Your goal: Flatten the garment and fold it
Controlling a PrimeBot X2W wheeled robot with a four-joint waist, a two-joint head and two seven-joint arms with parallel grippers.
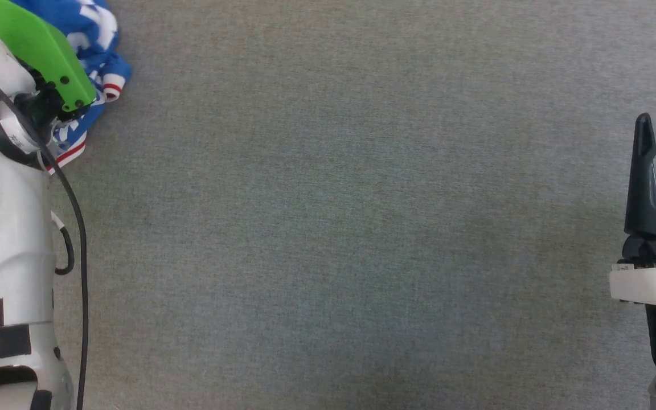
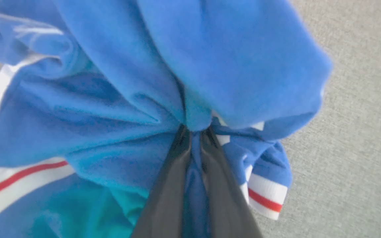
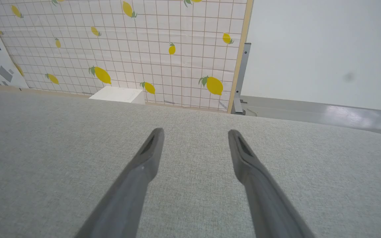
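worktop (image 1: pixel 328 228): grey fabric; lemon-print panel (image 3: pixel 127 49) and white wall (image 3: pixel 326 49) behind | left end effector (image 2: pixel 195 130): clenched on garment (image 2: pixel 137 82), forearm along head view's left edge | garment: bunched at worktop's far left, long axis unclear | right end effector (image 3: pixel 193 138): released, fingers apart, low over worktop, far right

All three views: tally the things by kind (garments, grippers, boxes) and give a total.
Garments: 1, the blue garment, bunched up
Grippers: 2, the left gripper pinching the garment, the right gripper open
Boxes: 1, the white box at the far edge
Total: 4
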